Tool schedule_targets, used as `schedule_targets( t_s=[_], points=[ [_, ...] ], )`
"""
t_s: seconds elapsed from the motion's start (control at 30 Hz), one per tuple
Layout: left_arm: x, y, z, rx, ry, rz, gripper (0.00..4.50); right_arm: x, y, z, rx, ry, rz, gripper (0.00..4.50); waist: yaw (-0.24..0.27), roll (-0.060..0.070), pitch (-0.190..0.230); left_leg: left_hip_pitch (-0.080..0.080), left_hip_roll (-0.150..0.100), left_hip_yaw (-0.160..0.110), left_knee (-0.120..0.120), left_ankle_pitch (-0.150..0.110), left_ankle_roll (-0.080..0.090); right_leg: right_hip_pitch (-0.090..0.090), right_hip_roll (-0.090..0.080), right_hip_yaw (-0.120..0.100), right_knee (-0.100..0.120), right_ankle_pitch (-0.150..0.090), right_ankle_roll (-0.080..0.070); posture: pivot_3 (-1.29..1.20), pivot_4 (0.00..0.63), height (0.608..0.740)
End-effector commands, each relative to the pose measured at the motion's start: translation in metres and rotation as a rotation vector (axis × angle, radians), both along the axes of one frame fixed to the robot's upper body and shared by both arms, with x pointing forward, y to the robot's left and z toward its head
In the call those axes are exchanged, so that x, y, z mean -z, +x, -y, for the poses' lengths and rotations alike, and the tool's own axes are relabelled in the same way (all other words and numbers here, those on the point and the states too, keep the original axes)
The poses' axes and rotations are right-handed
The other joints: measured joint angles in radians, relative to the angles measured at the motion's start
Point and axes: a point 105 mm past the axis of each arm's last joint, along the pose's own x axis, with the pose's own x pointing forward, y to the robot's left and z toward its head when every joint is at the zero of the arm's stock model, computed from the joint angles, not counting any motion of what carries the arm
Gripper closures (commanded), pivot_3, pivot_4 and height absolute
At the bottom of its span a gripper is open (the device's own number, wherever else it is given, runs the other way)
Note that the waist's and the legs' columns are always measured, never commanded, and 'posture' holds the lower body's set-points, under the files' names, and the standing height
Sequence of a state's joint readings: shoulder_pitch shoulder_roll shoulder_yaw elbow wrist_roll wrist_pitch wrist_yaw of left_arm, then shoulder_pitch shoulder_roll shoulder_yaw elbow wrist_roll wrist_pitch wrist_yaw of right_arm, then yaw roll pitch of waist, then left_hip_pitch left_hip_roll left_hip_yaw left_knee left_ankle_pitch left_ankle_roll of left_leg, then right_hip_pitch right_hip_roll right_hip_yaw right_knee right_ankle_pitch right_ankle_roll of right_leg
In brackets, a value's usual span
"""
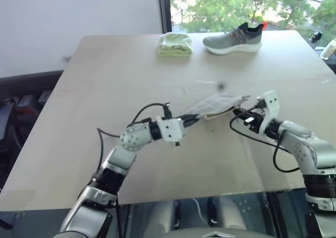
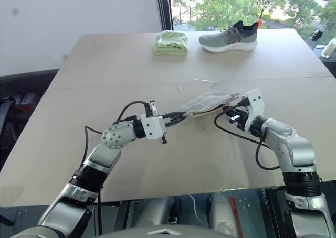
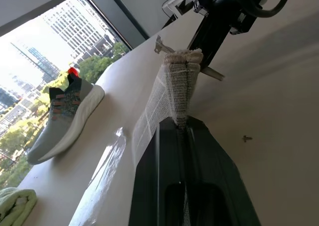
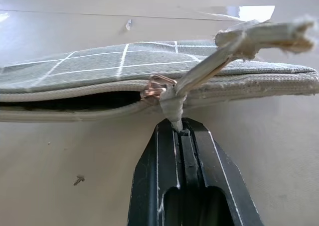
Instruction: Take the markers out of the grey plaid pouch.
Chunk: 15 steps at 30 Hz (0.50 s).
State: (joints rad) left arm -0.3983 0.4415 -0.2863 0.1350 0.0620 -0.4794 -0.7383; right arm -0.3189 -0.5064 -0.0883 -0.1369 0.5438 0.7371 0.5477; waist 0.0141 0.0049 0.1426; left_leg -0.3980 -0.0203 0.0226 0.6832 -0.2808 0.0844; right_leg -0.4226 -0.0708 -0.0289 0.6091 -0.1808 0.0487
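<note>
The grey plaid pouch (image 1: 215, 104) hangs a little above the table, stretched between my two grippers. My left gripper (image 1: 191, 118) is shut on the pouch's near end, and its black fingers (image 3: 199, 151) pinch the fabric edge. My right gripper (image 4: 178, 129) is shut on the pale pull cord (image 4: 239, 42), which is tied to the copper zipper slider (image 4: 157, 86). Beside the slider the zipper gapes a little and shows a dark slit. The markers are hidden.
A grey sneaker (image 1: 233, 39) and a folded pale green cloth (image 1: 175, 44) lie at the table's far edge. A thin clear strip (image 1: 210, 83) lies on the tabletop just beyond the pouch. The tan table (image 1: 105, 91) spreads wide around both arms.
</note>
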Motion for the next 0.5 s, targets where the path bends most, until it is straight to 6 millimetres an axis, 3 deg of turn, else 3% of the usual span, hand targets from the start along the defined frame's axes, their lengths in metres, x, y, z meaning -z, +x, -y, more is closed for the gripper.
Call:
schedule_targets(
  t_s=[0.03,0.17,0.37,0.5],
  points=[
    [-0.011,-0.001,0.004,0.005,-0.007,0.064,4.50,-0.020,-0.003,-0.006,-0.017,0.047,0.058,4.47,0.000,0.000,0.000,0.000,0.000,0.000,0.000,0.000,0.000,0.000,0.000,0.000,0.000,0.000,0.000,0.00,0.150,0.740],
    [-0.011,0.001,0.001,-0.012,-0.006,0.083,4.50,-0.022,0.003,0.007,0.085,0.132,0.034,4.47,0.001,0.000,0.000,0.000,0.000,0.000,0.000,0.000,0.000,0.000,0.000,0.000,0.000,0.000,0.000,0.00,0.150,0.740],
    [-0.011,-0.001,-0.003,-0.023,-0.018,0.090,4.50,-0.036,0.029,0.058,0.479,0.400,0.032,4.47,-0.001,0.000,0.000,0.000,0.000,0.000,0.000,0.000,0.000,0.000,-0.001,0.001,0.001,0.000,0.000,0.00,0.150,0.740],
    [-0.012,-0.002,-0.004,-0.024,-0.022,0.090,4.50,-0.046,0.034,0.074,0.618,0.503,0.058,4.47,-0.002,0.001,0.000,0.000,0.000,0.000,-0.001,0.001,-0.002,-0.001,0.000,0.000,0.001,0.000,0.000,0.00,0.150,0.740]
  ],
)
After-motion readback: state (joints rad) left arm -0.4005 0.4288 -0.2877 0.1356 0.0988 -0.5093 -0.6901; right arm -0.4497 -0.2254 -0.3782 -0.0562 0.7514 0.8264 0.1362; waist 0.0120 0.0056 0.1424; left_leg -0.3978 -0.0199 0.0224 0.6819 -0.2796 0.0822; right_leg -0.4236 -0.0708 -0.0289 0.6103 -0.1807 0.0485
